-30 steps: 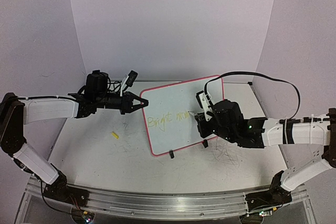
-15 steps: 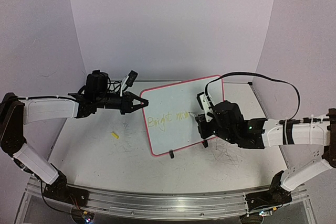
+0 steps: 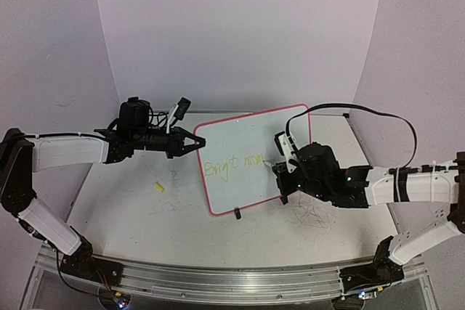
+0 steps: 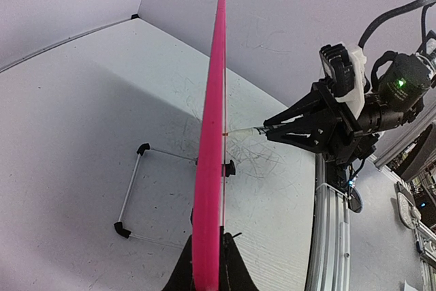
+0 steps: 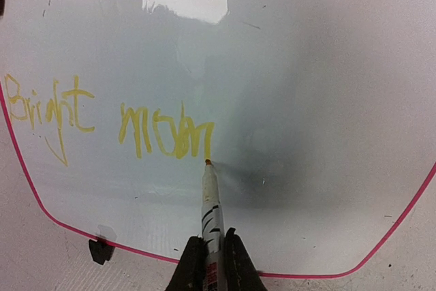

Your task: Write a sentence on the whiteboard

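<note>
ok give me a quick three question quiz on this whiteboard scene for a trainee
1. True or false: the right pincer is shut on a marker whose tip points at the whiteboard.
2. What does the left pincer grip? A the whiteboard's pink rim; B the marker; C nothing.
3. Fill in: the first word of the sentence reads ____.
Key: 1 true; 2 A; 3 Bright.
</note>
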Available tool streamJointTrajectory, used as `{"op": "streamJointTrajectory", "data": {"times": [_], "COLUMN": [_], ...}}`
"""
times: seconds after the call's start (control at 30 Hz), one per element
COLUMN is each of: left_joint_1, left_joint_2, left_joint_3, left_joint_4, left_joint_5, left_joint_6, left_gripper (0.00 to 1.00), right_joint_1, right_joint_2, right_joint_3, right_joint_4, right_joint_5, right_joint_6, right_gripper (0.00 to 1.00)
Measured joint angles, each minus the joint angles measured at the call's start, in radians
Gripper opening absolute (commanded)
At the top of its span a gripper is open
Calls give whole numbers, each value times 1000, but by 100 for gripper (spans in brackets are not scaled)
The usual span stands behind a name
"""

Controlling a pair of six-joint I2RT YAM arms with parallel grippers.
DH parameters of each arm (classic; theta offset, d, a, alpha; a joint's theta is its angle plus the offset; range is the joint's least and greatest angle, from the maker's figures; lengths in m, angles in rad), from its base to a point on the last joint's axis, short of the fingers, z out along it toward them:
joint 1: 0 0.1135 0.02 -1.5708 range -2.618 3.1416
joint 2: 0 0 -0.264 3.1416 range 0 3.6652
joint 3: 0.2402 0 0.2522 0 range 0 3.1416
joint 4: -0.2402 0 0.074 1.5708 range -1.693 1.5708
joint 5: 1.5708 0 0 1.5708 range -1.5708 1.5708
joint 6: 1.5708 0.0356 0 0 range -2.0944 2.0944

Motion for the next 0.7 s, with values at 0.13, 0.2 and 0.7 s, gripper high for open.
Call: {"op": "streamJointTrajectory", "data": {"times": [0.13, 0.2, 0.7], "left_joint_1": [0, -1, -1], "left_joint_2": [0, 0, 0], "left_joint_3": [0, 0, 0], "left_joint_4": [1, 1, 1], "left_joint_5": [4, 4, 5], "left_joint_6": [5, 5, 5], "left_gripper": [0, 0, 0], "right_joint_1": [-6, -10, -16], "right_joint_2": [-52, -72, -50], "right_joint_3": [0, 0, 0], "right_joint_4": [-3, -1, 4], "right_joint_5": [-2, -2, -32], "right_joint_6": [-2, -3, -26], "right_gripper": [0, 0, 0]}}
